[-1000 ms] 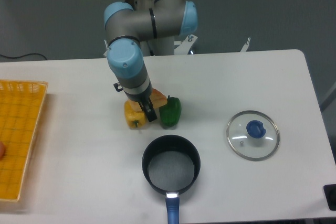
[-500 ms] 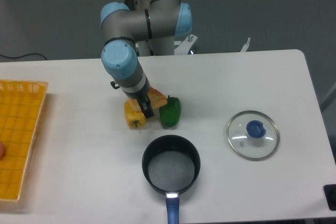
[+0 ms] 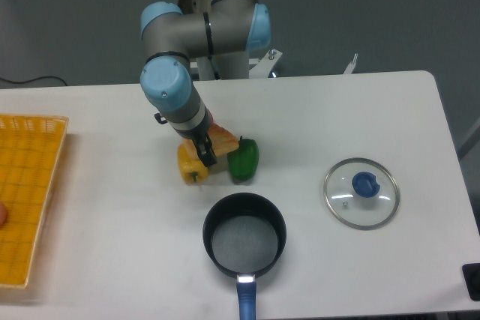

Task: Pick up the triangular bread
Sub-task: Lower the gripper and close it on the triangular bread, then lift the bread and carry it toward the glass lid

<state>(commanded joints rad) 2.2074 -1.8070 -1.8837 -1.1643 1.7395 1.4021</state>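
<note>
From my screen the bread (image 3: 223, 141) shows only as a golden-brown wedge with a tan crust, tucked between the yellow pepper (image 3: 192, 165) and the green pepper (image 3: 244, 160) near the middle of the table (image 3: 337, 110), touching both. The gripper (image 3: 205, 154) sits low over its left edge, hiding much of it. The jaws are apart, not clamped on it.
</note>
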